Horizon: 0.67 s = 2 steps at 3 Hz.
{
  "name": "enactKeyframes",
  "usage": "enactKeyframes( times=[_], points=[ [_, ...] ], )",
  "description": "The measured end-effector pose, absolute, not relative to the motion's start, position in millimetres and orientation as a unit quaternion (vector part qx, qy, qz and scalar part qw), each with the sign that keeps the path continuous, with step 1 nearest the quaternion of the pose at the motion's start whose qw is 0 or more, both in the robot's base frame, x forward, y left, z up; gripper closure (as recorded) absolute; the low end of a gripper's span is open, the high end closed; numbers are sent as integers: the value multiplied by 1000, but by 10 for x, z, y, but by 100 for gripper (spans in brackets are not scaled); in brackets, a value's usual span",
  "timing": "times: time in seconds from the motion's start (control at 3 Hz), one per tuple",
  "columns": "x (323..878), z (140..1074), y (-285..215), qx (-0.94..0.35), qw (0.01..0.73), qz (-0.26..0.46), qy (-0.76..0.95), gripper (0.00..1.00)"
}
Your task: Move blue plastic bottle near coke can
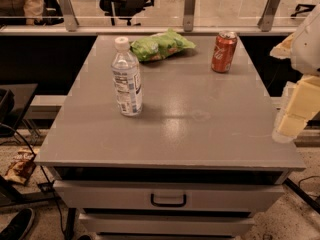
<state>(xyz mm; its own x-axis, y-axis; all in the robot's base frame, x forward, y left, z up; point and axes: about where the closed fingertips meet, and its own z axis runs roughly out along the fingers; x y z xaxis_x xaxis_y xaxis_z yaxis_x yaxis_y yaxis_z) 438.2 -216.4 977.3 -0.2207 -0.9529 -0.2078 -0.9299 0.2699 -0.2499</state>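
The blue plastic bottle [126,79] stands upright on the left half of the grey table [200,129]. It is clear, with a white cap and a white-and-blue label. The coke can [223,52] stands upright at the table's far right, red with a silver top. My gripper [296,109] is cream-coloured and hangs at the right edge of the view, beside the table's right side, well apart from both the bottle and the can. It holds nothing that I can see.
A green chip bag [160,45] lies at the table's far edge between bottle and can. The table has drawers [168,199] in front. A glass railing [189,9] runs behind. A snack bag [20,165] lies on the floor at left.
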Motion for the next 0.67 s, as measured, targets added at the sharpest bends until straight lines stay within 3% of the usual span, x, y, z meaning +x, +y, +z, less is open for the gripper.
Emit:
enactKeyframes(
  times=[0.67],
  points=[
    [4472, 9768, -2119, -602, 161, -21, 782, 0]
  ],
)
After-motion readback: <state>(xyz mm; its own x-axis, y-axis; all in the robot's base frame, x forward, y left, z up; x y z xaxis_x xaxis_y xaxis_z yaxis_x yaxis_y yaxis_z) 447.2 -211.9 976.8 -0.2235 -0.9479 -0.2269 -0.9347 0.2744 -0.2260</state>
